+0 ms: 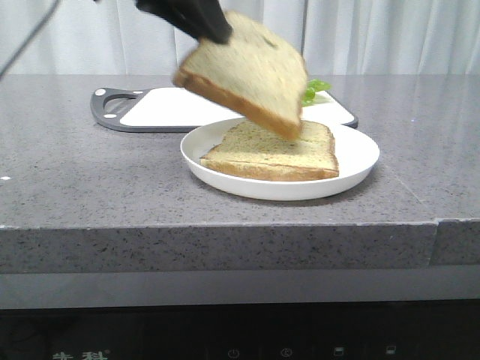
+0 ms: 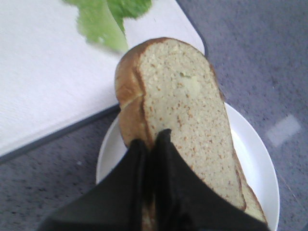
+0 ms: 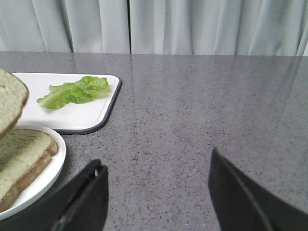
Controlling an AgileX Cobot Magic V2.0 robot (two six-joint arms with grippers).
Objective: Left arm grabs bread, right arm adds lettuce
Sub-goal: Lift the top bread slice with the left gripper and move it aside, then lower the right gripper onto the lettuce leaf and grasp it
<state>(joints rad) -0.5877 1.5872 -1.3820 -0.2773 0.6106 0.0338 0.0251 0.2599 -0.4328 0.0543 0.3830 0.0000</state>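
Hanging tilted in the upper middle of the front view, the bread [image 1: 244, 71] is a thick, squarish slice with a tan, speckled, porous crumb and a darker golden-brown crust. Its long axis slopes from the upper left, where the left gripper [image 1: 206, 26] pinches it, down to a lower right corner just above the plate [image 1: 360, 161]. In the left wrist view the two tapered, wedge-shaped black fingers [image 2: 166, 163] are pressed onto the slice's near edge, one on each face.

Below it, a second slice [image 1: 274, 150] lies flat on the round, smooth white plate, paler-crusted and thinner. The plate sits on a grey speckled stone-like counter [image 1: 75, 180].

Behind the plate lies a flat white cutting board [image 1: 165, 109] with a dark rim and rounded corners. The lettuce [image 3: 72, 91], a small ruffled bright-green leaf, rests on it, its length running roughly along the board's far edge.

The right gripper [image 3: 159, 192] has its black fingers spread wide over bare counter, holding nothing.
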